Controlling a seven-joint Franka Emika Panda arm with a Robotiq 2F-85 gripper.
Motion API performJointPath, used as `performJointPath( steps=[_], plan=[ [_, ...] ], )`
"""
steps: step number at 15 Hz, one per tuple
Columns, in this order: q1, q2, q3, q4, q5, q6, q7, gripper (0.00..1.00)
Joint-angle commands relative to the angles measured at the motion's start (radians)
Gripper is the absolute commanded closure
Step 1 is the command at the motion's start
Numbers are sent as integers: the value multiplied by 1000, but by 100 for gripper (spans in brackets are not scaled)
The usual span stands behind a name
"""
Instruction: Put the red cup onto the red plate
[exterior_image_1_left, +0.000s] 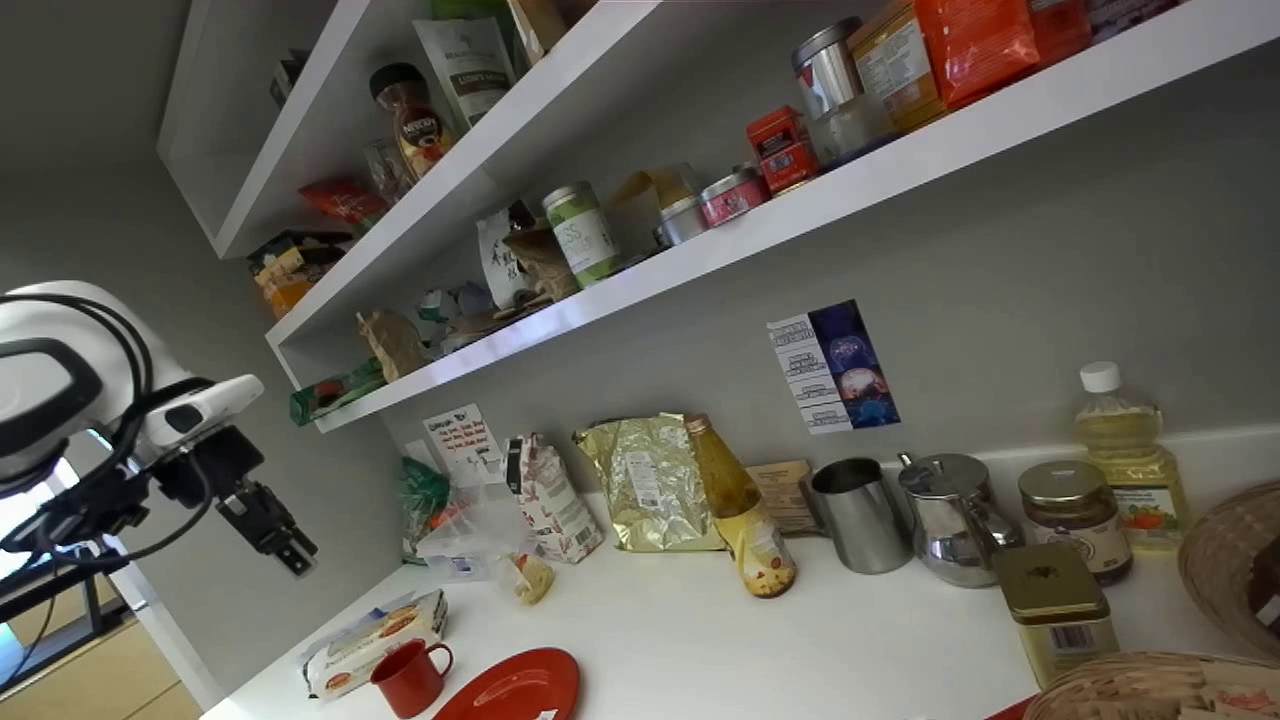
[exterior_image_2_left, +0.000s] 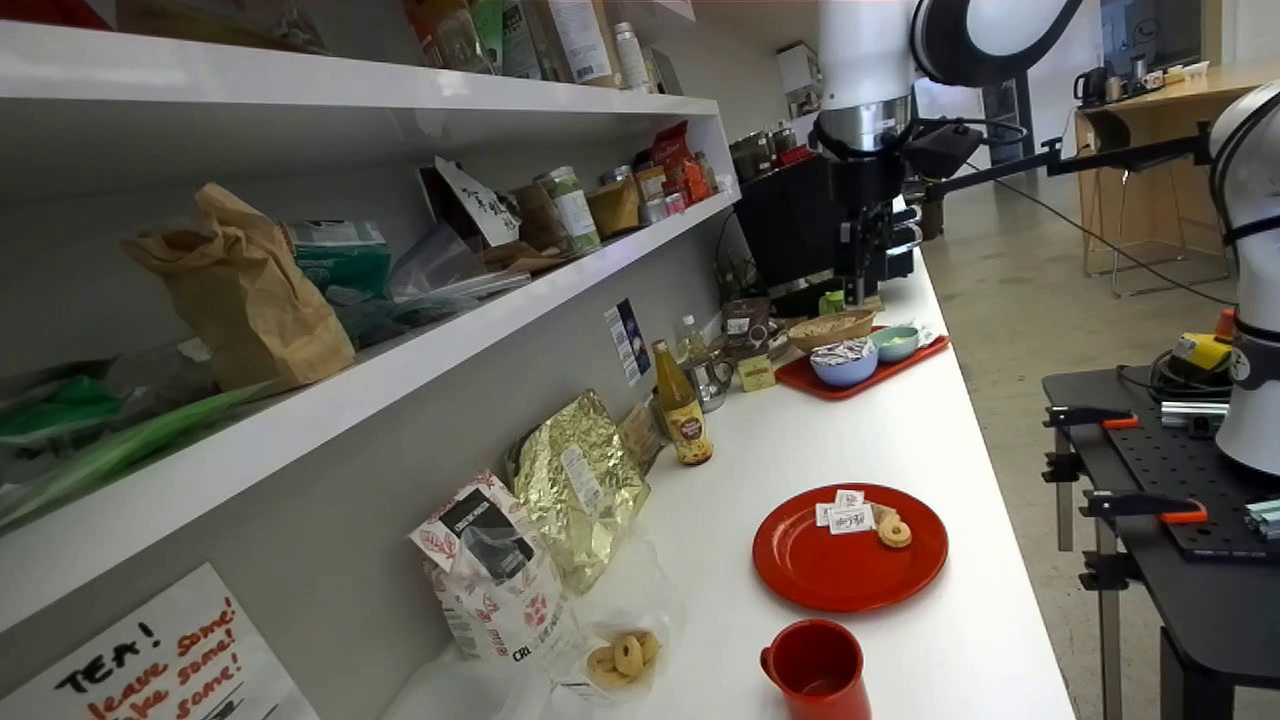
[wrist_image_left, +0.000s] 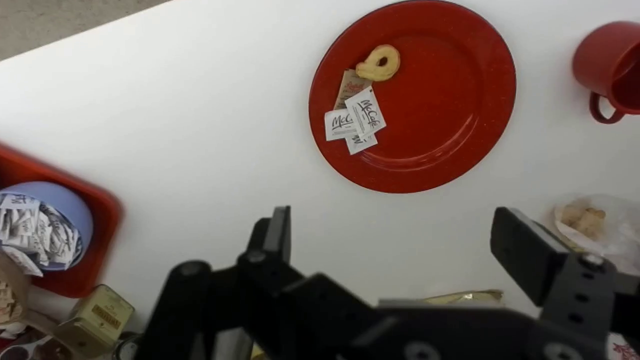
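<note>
The red cup stands upright on the white counter in both exterior views. In the wrist view the cup is cut by the right edge, with its handle toward the bottom. The red plate lies flat beside the cup, apart from it. It bears white and brown sachets and a ring-shaped biscuit. The plate fills the upper middle of the wrist view and is partly cut off in an exterior view. My gripper is open and empty, high above the counter.
Wall shelves with packages hang over the counter's back. A bottle, a gold bag and a bag of biscuits line the wall side. A red tray with bowls stands farther along.
</note>
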Motion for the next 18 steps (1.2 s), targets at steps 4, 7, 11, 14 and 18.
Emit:
performJointPath(
  steps=[4,7,11,14,18],
  plan=[
    [57,143,80,46,33,242,101,0],
    [62,264,160,104,-9,324,165,0],
    [65,454,238,223,-144,356,269,0],
    [114,586,214,323,-255,329,325,0],
    [221,759,131,453,-299,305,329,0]
  ],
)
